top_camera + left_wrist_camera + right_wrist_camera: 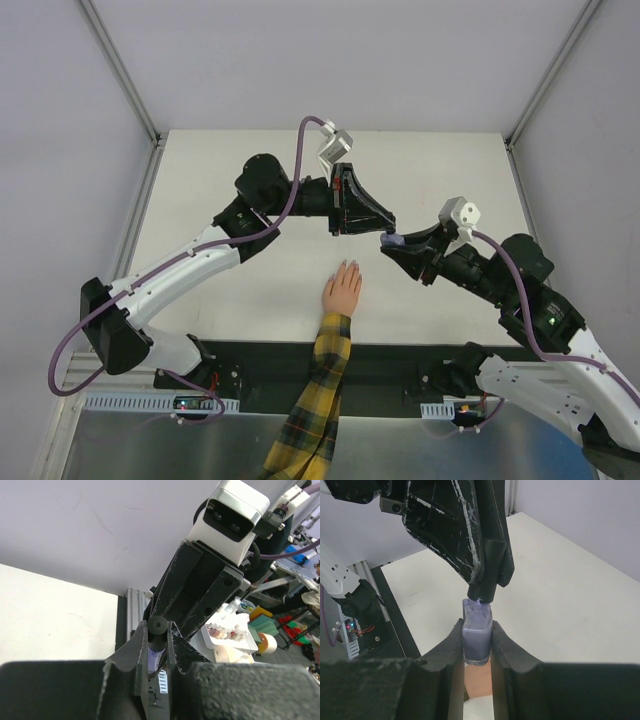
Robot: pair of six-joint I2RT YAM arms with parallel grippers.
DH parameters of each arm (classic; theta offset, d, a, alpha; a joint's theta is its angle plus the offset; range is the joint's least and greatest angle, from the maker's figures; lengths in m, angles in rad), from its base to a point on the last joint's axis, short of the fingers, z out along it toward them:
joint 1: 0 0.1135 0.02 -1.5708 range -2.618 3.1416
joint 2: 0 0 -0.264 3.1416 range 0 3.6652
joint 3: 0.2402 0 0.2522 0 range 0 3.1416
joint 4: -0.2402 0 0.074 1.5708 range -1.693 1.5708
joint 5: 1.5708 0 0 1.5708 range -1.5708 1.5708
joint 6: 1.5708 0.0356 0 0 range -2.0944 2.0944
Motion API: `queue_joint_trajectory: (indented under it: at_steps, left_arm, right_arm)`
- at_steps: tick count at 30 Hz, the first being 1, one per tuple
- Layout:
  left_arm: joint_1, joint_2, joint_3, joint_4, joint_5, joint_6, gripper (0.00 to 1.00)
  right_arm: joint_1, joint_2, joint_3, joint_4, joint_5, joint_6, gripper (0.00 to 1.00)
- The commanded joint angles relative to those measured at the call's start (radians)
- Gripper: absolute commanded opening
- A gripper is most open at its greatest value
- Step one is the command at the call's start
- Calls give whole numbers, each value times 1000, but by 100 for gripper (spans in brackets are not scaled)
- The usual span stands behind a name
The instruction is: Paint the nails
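Observation:
A pale hand [342, 290] with a yellow-and-dark plaid sleeve [315, 400] lies flat on the white table, fingers pointing away from the arm bases. Its nails are visible. Just above and right of the fingertips, my right gripper [477, 627] is shut on a small purple bottle [477, 632], held upright. My left gripper [158, 630] comes from the opposite side and is shut on the bottle's black cap [157, 626], which sits on the bottle's neck [482, 591]. In the top view both grippers meet at the bottle [395, 240]. Skin of the hand [479, 680] shows under the bottle.
A black strip [380, 360] runs along the table's near edge by the arm bases. Metal frame posts [120, 70] stand at the far corners. Beyond the table, the left wrist view shows a white tray of small bottles [227, 630] and coloured boxes [262, 627].

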Motion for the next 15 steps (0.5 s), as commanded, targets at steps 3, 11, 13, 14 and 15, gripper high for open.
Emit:
queue_joint_trajectory:
  at_steps: [3, 11, 13, 14, 15]
  left_arm:
    - [-10, -61, 60, -48, -85, 71, 0]
    - [-10, -76, 69, -64, -111, 83, 0]
    - [-10, -75, 71, -64, -111, 80, 0]
    - [-10, -75, 69, -64, -114, 80, 0]
    - [-10, -76, 69, -66, -117, 80, 0]
  right_arm:
    - [-1, 1, 0, 62, 7, 13, 0]
    - [-1, -17, -16, 71, 24, 21, 0]
    - [-1, -19, -18, 73, 24, 21, 0]
    - [-3, -20, -19, 73, 23, 21, 0]
    - [-1, -20, -19, 73, 21, 21, 0]
